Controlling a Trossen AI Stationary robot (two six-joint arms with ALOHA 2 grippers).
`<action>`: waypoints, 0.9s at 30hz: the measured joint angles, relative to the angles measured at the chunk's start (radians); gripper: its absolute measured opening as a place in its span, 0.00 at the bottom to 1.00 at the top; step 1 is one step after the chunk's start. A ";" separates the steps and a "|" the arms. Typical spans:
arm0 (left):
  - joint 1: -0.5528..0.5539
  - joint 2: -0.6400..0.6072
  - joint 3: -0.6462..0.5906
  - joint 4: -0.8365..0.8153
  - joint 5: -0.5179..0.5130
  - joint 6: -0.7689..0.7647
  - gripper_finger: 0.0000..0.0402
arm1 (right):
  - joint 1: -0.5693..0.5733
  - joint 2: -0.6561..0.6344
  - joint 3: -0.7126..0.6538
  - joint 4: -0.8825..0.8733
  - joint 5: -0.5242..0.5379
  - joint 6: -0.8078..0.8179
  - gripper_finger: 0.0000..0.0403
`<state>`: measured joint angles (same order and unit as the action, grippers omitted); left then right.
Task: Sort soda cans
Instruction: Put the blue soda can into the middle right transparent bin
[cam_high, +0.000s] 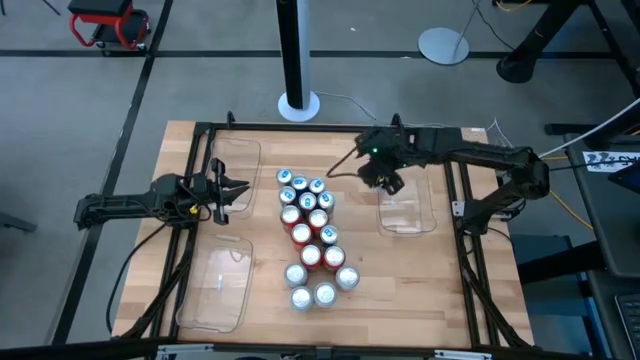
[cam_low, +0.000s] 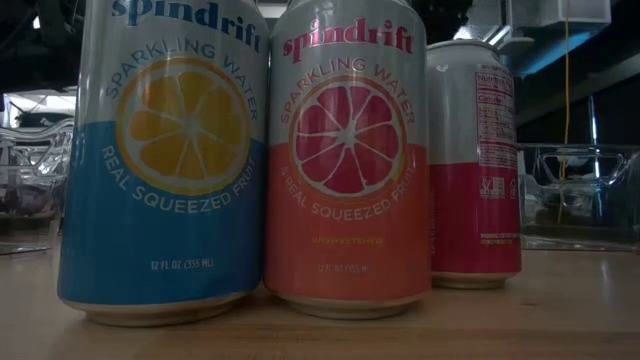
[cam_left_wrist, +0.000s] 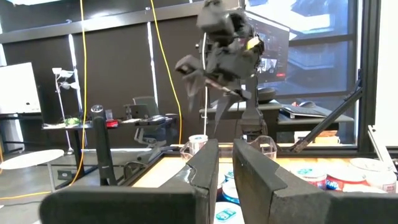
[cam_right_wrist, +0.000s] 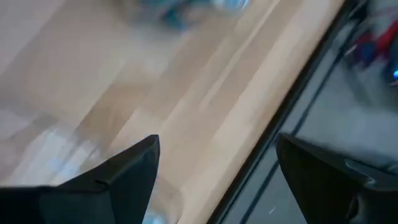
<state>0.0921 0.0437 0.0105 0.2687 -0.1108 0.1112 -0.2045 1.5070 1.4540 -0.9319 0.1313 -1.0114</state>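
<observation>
The soda cans (cam_high: 311, 236) stood in a tight group in the middle of the wooden table (cam_high: 400, 290), blue ones at the far end, red ones in the middle and silver ones at the near end, many of them touching. Three clear trays lay around them, and the tray (cam_high: 408, 206) on the right far side held a can.

The right gripper (cam_high: 384, 178) hung in the air between that tray and the blue cans, its fingers spread wide with nothing between them. The left gripper (cam_high: 238, 190) waited on the other side of the group, fingers pressed together and also holding nothing.

It seemed the right arm was going for a can, probably a blue one, because these were nearest. To do this well, I thought it should take a can from the edge of the group and come straight down over it, so the wide fingers would not push the neighbours. It should close only when the can sat well between the fingers, then lift straight up.
</observation>
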 joint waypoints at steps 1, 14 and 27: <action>0.000 0.000 0.000 0.000 0.000 0.000 0.10 | 0.016 0.000 0.000 0.043 -0.001 -0.006 0.80; 0.000 0.000 0.000 0.002 0.000 0.000 0.10 | 0.125 0.054 0.000 0.261 -0.066 -0.061 0.96; 0.000 0.000 0.000 0.002 0.000 -0.005 0.10 | 0.253 0.074 0.000 0.296 -0.082 -0.069 0.89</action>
<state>0.0924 0.0437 0.0105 0.2707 -0.1108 0.1065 0.0483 1.5806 1.4540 -0.6359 0.0489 -1.0799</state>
